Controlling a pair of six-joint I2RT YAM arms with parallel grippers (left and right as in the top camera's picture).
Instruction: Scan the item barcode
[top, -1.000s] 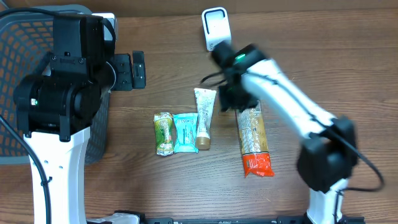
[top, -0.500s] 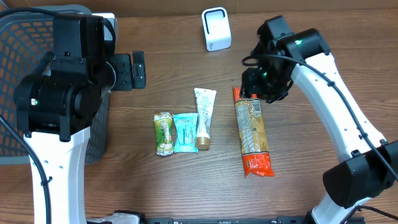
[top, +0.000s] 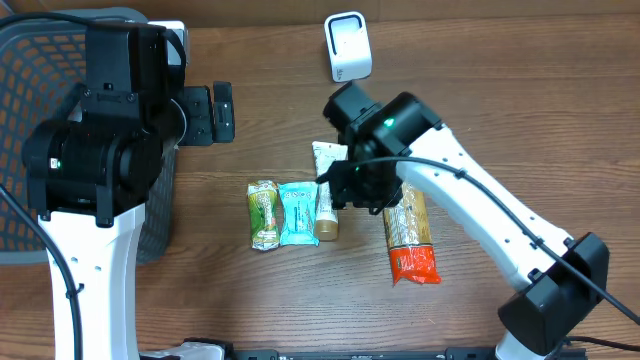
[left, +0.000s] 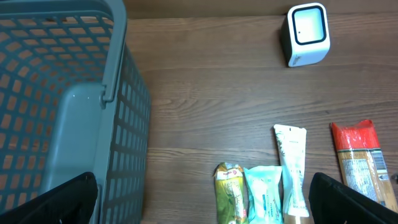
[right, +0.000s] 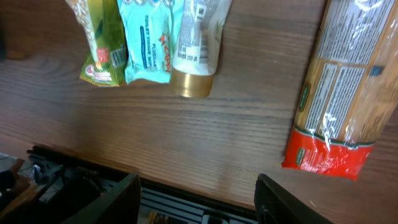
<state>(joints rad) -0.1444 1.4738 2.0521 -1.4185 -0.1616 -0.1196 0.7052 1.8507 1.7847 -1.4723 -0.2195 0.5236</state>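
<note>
Four items lie in a row on the wooden table: a green snack pack (top: 262, 213), a teal wipes pack (top: 297, 213), a white tube (top: 328, 190) and a long pasta package (top: 410, 230). The white scanner (top: 347, 46) stands at the back. My right gripper (top: 352, 190) hovers over the tube and the pasta's upper end. It is open with nothing between its fingers. In the right wrist view the tube (right: 196, 50) and pasta package (right: 348, 93) lie beyond the gripper (right: 198, 199). My left gripper (top: 210, 112) is open beside the basket, holding nothing.
A grey mesh basket (top: 40, 90) stands at the left edge, under the left arm; the left wrist view shows the basket wall (left: 127, 124) close by. The table's front edge with a black rail (right: 186, 205) runs well in front of the right gripper.
The right arm swung from near the scanner out to the right, then back left and down over the tube and pasta package. The left arm has not moved.
</note>
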